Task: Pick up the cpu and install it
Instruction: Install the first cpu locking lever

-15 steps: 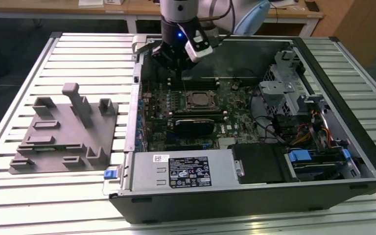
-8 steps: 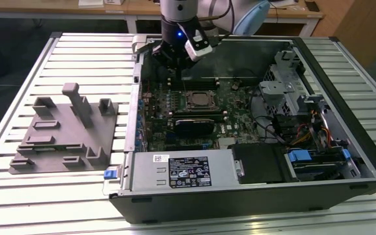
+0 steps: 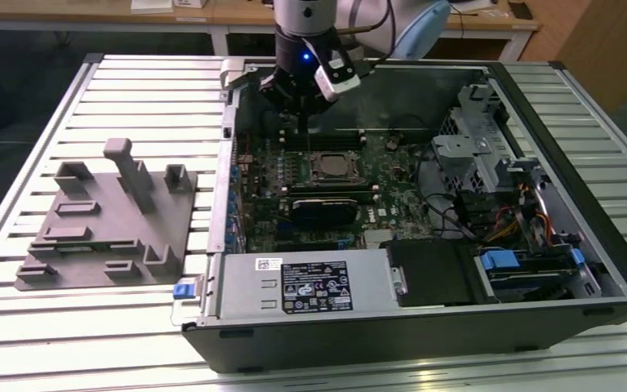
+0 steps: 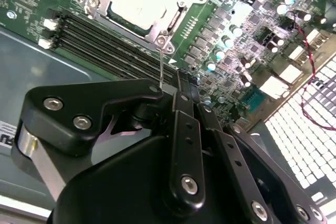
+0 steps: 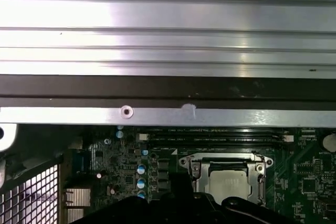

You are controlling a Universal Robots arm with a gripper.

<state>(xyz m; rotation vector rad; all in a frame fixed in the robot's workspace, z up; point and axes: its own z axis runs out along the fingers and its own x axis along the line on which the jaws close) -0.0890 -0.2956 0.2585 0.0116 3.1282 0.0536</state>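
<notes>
cpu (image 3: 330, 167) sits in the socket (image 5: 194, 169), centre of the exterior view, and looks flat. Tool (image 3: 298, 122) hovers just above it, toward the frame's top, over the memory slots (image 4: 105, 40). Its fingers (image 4: 184, 124) look pressed together with nothing between them. My read: seating/latching stage. Keep any push straight down and light. Stay clear of the slots and the thin socket lever (image 4: 160, 61), with no side load on the chip.
</notes>
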